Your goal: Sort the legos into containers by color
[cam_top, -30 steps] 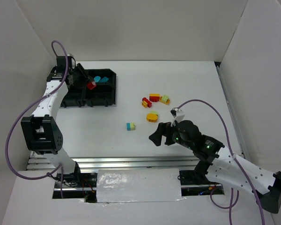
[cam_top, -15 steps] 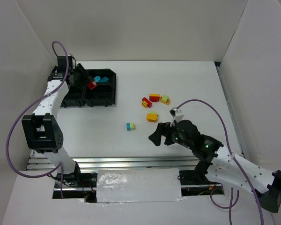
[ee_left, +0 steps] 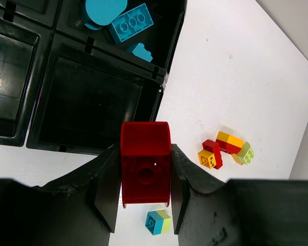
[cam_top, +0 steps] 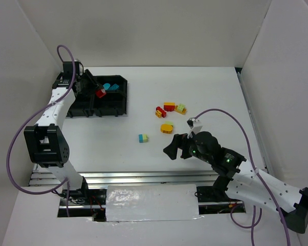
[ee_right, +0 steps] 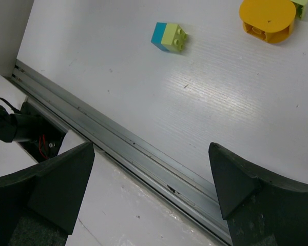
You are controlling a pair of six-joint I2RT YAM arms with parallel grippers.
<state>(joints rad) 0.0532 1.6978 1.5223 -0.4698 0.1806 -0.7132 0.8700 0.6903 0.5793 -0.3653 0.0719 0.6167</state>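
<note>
My left gripper (cam_top: 97,92) is shut on a red lego (cam_top: 100,93) and holds it above the black tray of containers (cam_top: 116,109). In the left wrist view the red lego (ee_left: 145,164) sits between the jaws, over the near edge of an empty compartment (ee_left: 95,105). Teal legos (ee_left: 124,19) lie in the far right compartment. Loose legos lie on the table: a teal-green one (cam_top: 143,138), a yellow-green rounded one (cam_top: 167,127) and a red-yellow-green cluster (cam_top: 169,108). My right gripper (cam_top: 173,148) is open and empty, hovering near the table's front.
A metal rail (ee_right: 143,154) runs along the table's front edge under the right gripper. White walls enclose the table at left, back and right. The tray's two left compartments (ee_left: 7,61) look empty.
</note>
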